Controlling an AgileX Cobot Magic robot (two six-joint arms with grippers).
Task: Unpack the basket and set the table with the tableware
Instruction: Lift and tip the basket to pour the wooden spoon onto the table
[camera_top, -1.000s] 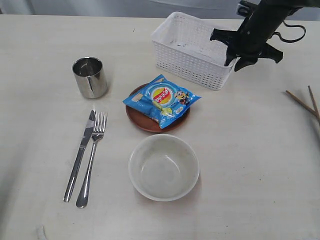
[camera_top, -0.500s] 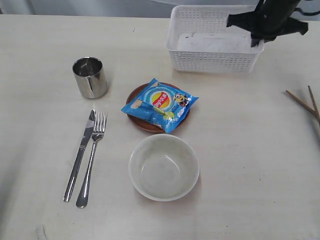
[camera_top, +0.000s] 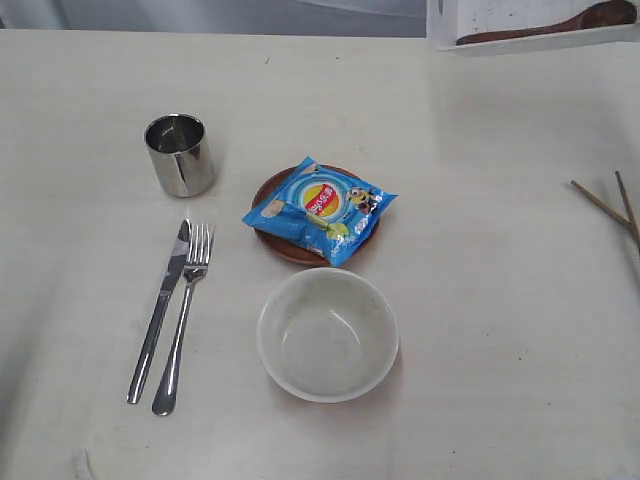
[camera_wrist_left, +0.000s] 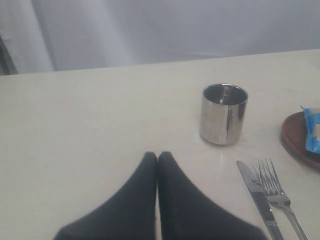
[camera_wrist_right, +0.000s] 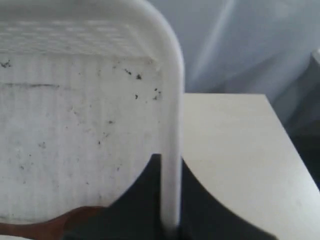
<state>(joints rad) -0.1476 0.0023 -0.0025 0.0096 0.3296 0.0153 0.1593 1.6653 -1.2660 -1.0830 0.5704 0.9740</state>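
Note:
My right gripper (camera_wrist_right: 171, 162) is shut on the rolled rim of the white basket (camera_wrist_right: 75, 125). In the exterior view only a strip of the basket (camera_top: 445, 30) shows at the top right edge, with the brown wooden spoon (camera_top: 560, 25) inside; the right gripper is out of that view. My left gripper (camera_wrist_left: 157, 156) is shut and empty over the table (camera_top: 480, 300), near the steel cup (camera_wrist_left: 224, 113). The knife (camera_top: 160, 310) and fork (camera_top: 185, 320) lie side by side. The white bowl (camera_top: 327, 333) stands in front of the reddish-brown plate (camera_top: 268, 232). Chopsticks (camera_top: 610, 205) lie at the right edge.
A blue chip bag (camera_top: 320, 208) lies on the plate and covers most of it. The table's far edge runs along the top of the exterior view, with a grey backdrop behind it.
The basket, held by my right gripper, has gone up and to the right until it is mostly out of the exterior view. The chip bag shifted slightly on the plate early on.

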